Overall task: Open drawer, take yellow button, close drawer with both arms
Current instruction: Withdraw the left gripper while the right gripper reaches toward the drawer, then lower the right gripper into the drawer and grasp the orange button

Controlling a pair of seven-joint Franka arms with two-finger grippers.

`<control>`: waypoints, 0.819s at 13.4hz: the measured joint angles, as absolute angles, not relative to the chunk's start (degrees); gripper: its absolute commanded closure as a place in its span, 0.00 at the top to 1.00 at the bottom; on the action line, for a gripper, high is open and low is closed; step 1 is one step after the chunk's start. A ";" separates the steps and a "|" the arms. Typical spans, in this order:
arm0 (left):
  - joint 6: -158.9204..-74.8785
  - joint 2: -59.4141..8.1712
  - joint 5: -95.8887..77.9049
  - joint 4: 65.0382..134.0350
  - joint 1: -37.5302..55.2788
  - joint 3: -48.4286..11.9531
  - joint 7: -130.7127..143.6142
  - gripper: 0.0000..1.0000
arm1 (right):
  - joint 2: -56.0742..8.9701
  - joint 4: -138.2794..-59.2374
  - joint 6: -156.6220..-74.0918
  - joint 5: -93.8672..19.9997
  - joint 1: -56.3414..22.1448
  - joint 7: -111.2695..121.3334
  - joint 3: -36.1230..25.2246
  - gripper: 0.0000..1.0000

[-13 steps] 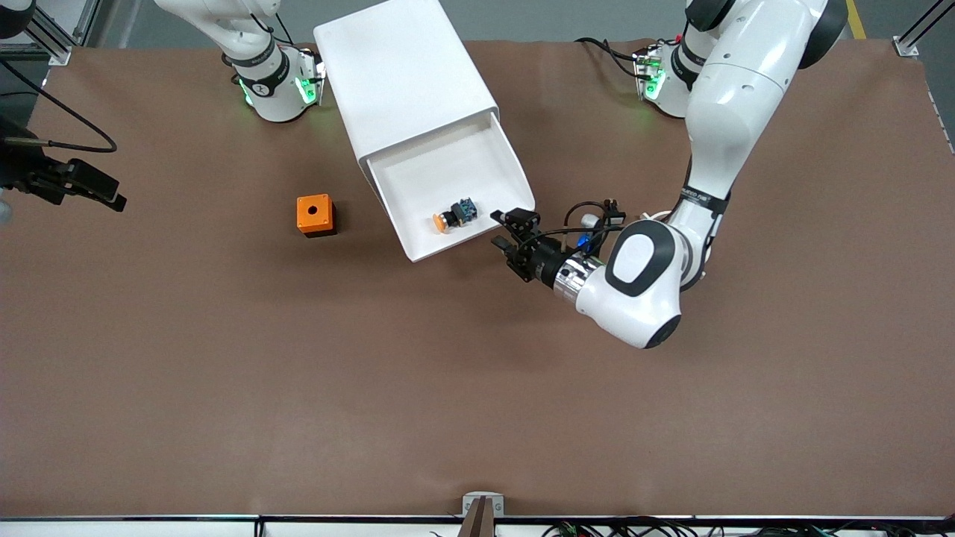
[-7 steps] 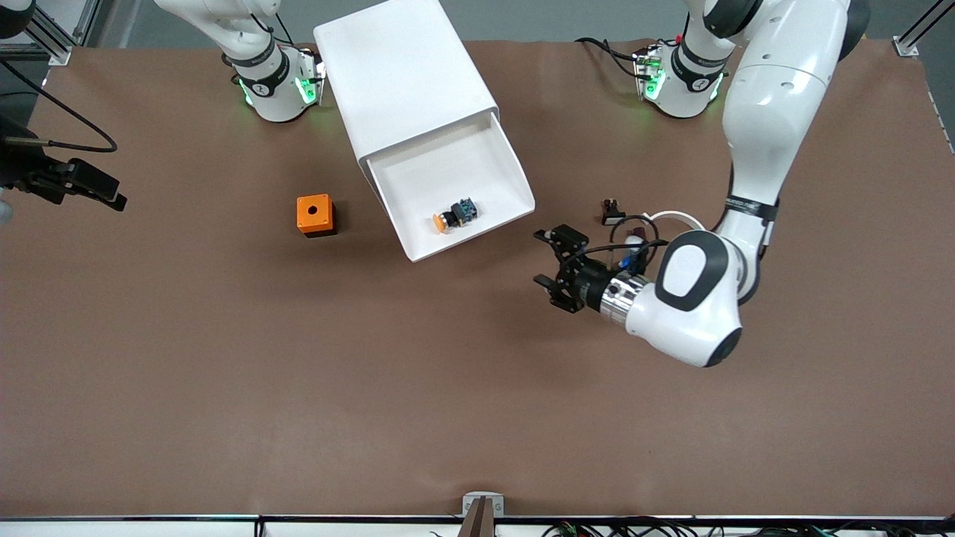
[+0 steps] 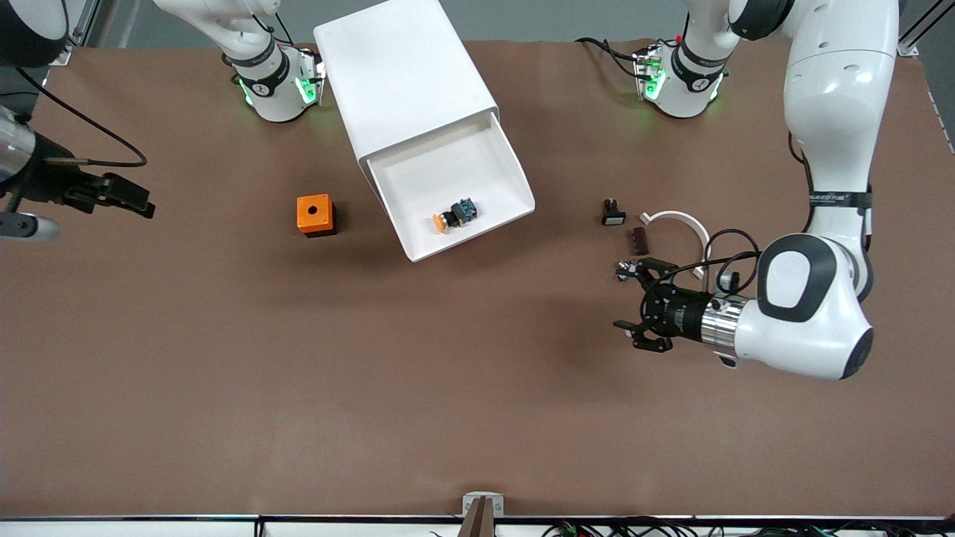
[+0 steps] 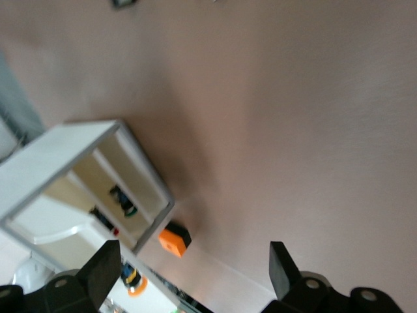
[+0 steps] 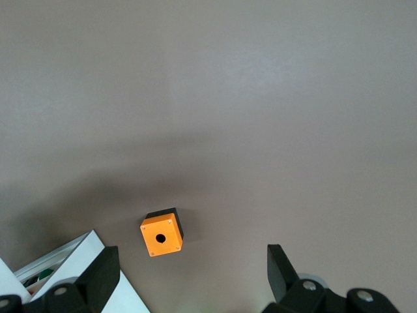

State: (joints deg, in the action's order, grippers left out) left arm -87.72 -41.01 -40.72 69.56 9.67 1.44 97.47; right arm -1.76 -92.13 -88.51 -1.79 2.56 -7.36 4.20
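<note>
The white cabinet stands between the two arm bases. Its top drawer is pulled out. The button, with an orange cap and a black-and-blue body, lies in the drawer near its front edge. My left gripper is open and empty, well above bare table toward the left arm's end, well clear of the drawer. Its wrist view shows the cabinet some way off. My right gripper is open and empty at the right arm's end of the table, also shown in its wrist view.
An orange cube with a hole sits beside the drawer toward the right arm's end and shows in the right wrist view. A small black white-faced part, a brown part and a white curved piece lie near the left gripper.
My left gripper has drawn back from the drawer's front corner toward the left arm's end of the table, staying open. The right gripper has shifted slightly toward the middle. The drawer and button have not moved.
</note>
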 measured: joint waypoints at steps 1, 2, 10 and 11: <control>-87.74 -40.52 -37.00 69.51 9.69 1.74 93.64 1.00 | -2.21 -92.18 -88.60 -2.51 2.20 -9.00 4.99 1.00; -88.04 -39.99 -33.31 69.45 9.95 1.73 91.07 1.00 | -2.61 -92.21 -88.68 -3.43 1.96 -11.59 5.97 1.00; -94.04 -35.87 -16.47 69.31 12.58 1.68 77.53 1.00 | -6.18 -92.72 -93.56 -4.38 1.17 -48.78 21.30 0.98; -94.04 -35.63 -15.70 69.31 12.62 1.68 75.39 1.00 | -7.12 -92.76 -94.85 -4.39 0.37 -53.66 22.46 0.99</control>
